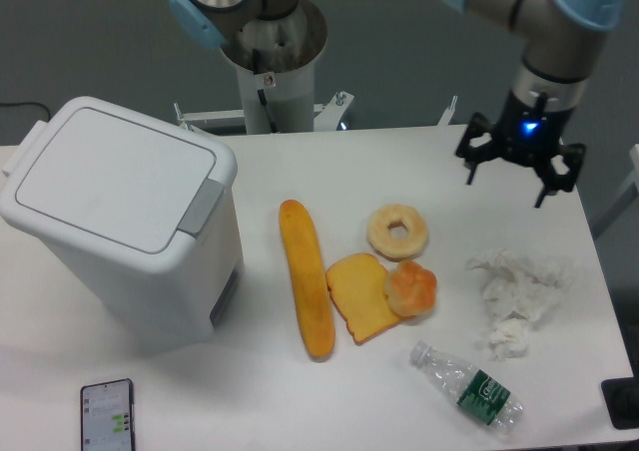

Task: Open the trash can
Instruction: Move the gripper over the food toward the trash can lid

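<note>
The trash can [120,222] is a big white boxy bin on the left of the table, lid flat and shut, with a grey latch [203,209] at its front edge. My gripper [506,180] hangs over the table's back right, far from the bin, pointing down. Its dark fingers are spread apart with nothing between them.
A long baguette [306,276], a toast slice [356,296], a bun [410,286] and a ring-shaped bagel [397,230] lie mid-table. Crumpled tissue [519,291] and a plastic bottle [467,383] sit at the right. A phone [106,414] lies at the front left.
</note>
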You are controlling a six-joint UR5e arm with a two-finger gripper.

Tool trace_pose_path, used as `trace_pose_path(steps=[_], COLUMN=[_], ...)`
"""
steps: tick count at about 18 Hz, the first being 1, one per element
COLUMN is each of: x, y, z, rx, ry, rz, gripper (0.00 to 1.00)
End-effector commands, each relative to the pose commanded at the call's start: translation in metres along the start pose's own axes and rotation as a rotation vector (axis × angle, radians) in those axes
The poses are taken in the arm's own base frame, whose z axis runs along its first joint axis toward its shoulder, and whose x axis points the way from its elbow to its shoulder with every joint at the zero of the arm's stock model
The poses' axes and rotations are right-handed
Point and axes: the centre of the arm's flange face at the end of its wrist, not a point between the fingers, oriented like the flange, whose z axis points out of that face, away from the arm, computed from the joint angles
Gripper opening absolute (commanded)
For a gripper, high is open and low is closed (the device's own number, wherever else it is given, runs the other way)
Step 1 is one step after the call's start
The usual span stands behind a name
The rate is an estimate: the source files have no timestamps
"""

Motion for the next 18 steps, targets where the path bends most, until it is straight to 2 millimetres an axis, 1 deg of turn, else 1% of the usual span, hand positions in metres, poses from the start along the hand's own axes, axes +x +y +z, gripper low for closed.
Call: trace_pose_path(steps=[2, 3, 4, 5, 6, 7, 8, 9, 10, 12, 15, 16, 18], x=[0.021, 0.034, 0.044, 0.056, 0.064, 0.070, 0.077, 0.084, 0.094, 0.114, 0.139, 0.142, 0.153], y=[-0.018, -0.028, -0.035, -0.044, -0.050, -0.056, -0.062, -0.067, -0.074, -0.083, -0.097, -0.099, -0.100], z=[-0.008, -0.011, -0.016, -0.019, -0.022, -0.022, -0.021, -0.021, -0.021, -0.029, -0.039, -0.044, -0.057], rx=[0.015, 0.025, 0.036, 0.054, 0.079, 0.092, 0.097, 0.097, 0.099, 0.111, 0.169, 0.194, 0.219], ry=[-0.005, -0.004, -0.005, 0.006, 0.024, 0.039, 0.047, 0.051, 0.057, 0.059, 0.127, 0.152, 0.160], rz=[-0.039, -0.047, -0.065, -0.107, -0.176, -0.239, -0.264, -0.257, -0.245, -0.223, -0.285, -0.311, -0.308], gripper=[1.00, 0.98, 0.91, 0.80, 0.67, 0.47, 0.23, 0.12, 0.04, 0.00, 0.00, 0.00, 0.00])
